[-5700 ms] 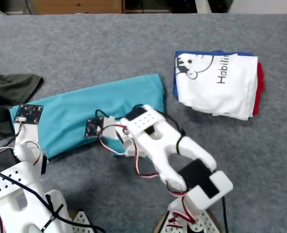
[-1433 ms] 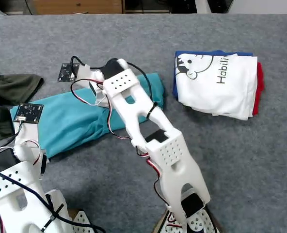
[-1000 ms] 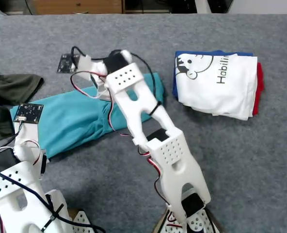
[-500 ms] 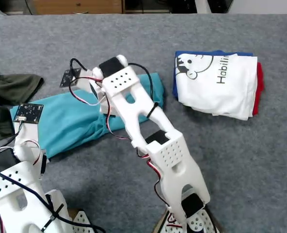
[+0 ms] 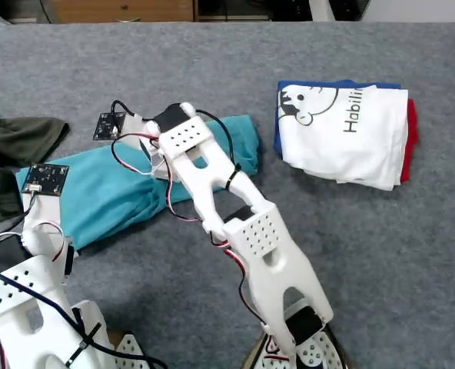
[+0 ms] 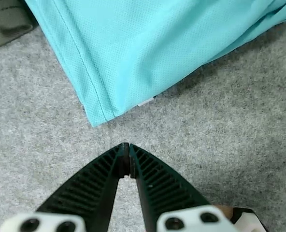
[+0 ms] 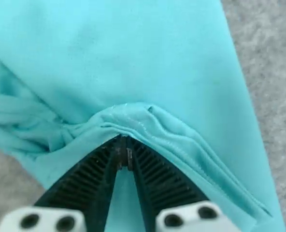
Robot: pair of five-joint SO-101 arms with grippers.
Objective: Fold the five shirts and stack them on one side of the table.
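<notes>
Toward the tabletop's left edge lies the teal shirt (image 5: pixel 97 192), half folded. My right gripper (image 7: pixel 126 155) is clamped on a bunched fold; the left gripper (image 6: pixel 126 162) is closed and empty. I should lay the fold over flat, without wrinkles.

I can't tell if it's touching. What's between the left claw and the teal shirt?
Just bare grey table cover. The left wrist view shows the left gripper, shut, lying apart from the corner of the teal shirt.

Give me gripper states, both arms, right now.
Left gripper: closed, empty.
Right gripper: closed, pinching a bunched fold of the teal shirt.
</notes>
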